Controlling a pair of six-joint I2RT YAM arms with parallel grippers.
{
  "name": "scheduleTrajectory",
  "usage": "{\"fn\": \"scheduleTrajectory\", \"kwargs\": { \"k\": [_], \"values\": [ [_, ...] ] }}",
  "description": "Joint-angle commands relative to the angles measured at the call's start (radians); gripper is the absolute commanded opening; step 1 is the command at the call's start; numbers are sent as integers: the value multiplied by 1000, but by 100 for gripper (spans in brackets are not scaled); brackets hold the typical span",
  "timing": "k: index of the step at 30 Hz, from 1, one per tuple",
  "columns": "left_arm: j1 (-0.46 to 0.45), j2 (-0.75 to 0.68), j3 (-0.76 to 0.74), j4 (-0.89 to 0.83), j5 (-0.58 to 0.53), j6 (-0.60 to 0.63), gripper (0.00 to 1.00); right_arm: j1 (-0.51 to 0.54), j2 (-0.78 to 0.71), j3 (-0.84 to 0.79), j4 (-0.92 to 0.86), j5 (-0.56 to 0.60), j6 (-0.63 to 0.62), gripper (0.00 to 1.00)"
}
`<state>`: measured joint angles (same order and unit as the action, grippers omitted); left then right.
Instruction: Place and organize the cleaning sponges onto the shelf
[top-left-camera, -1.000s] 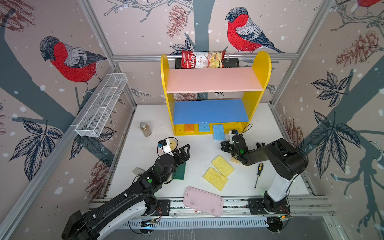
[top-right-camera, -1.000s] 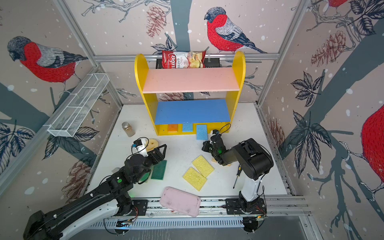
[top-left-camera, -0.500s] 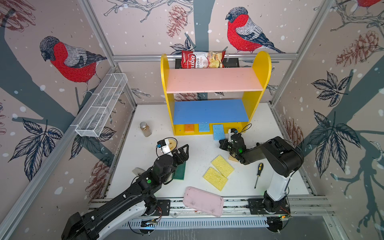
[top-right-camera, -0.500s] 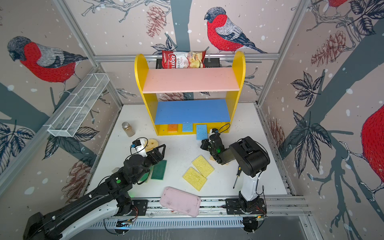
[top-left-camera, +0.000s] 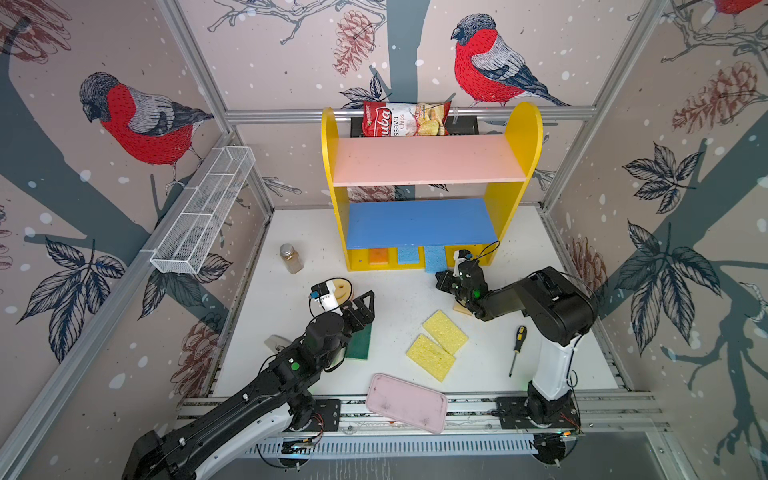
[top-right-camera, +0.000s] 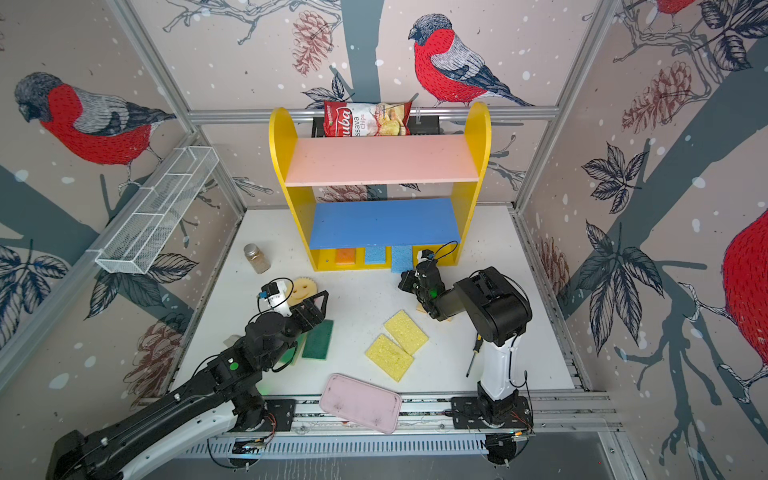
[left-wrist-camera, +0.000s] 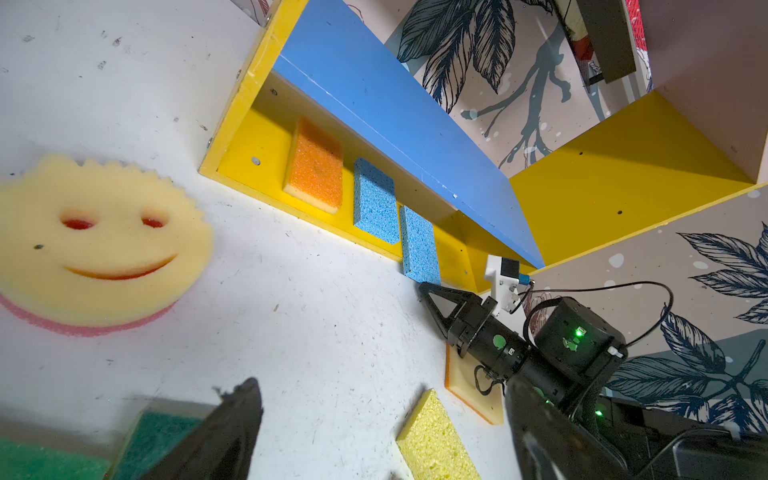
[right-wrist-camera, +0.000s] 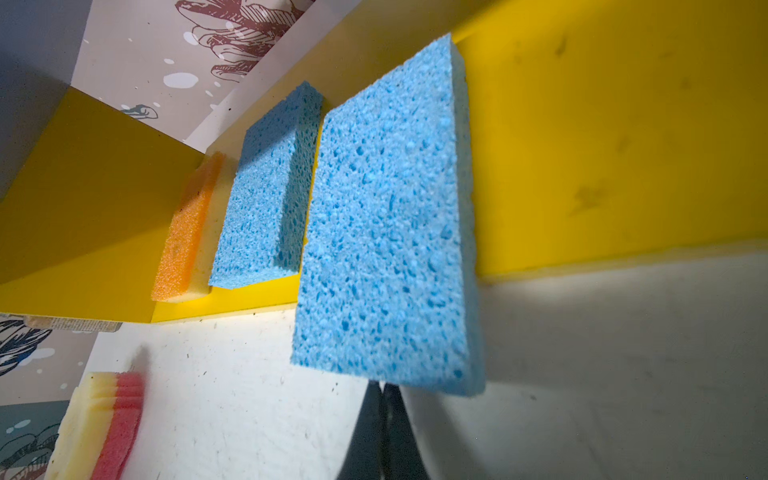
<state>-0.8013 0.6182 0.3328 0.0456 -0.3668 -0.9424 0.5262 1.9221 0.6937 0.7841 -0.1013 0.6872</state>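
Bird-patterned walls (top-left-camera: 291, 62) enclose a white desk (top-left-camera: 395, 299) in both top views. Centre frame stands the shelf (top-left-camera: 521, 137), and on its yellow base lie an orange sponge (top-left-camera: 378, 255), a blue sponge (top-left-camera: 407, 254) and a second blue sponge (top-left-camera: 435, 259) that juts over the front edge. The right hand (top-left-camera: 440, 278), shut and empty, sits just in front of that jutting sponge. Lower left of centre, the left hand (top-left-camera: 363, 309) is spread wide over a green sponge (top-left-camera: 359, 343), with a smiley sponge (top-left-camera: 344, 288) just beside it. A yellow sponge (top-left-camera: 444, 330) and another yellow sponge (top-left-camera: 430, 357) lie touching in the lower middle; a tan sponge (top-left-camera: 458, 308) peeks out beneath the right arm (top-left-camera: 540, 299).

From the left wrist, the three shelved sponges sit in a row under the blue board (left-wrist-camera: 395, 104), the right hand's tip at the jutting one's near corner.

From the right wrist, the closed fingertips (right-wrist-camera: 368, 436) reach that sponge's near edge; whether they press it I cannot tell.
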Motion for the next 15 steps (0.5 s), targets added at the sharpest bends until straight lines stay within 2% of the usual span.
{"fn": "scheduleTrajectory", "kwargs": {
  "k": [1, 7, 15],
  "values": [
    [1, 3, -6, 14, 2, 2, 91, 21, -2, -12, 13, 16, 26, 0],
    [1, -1, -22, 27, 9, -4, 91, 75, -7, -45, 32, 47, 44, 0],
    [1, -32, -38, 14, 11, -12, 90, 44, 42, -29, 72, 40, 83, 0]
  ]
}}
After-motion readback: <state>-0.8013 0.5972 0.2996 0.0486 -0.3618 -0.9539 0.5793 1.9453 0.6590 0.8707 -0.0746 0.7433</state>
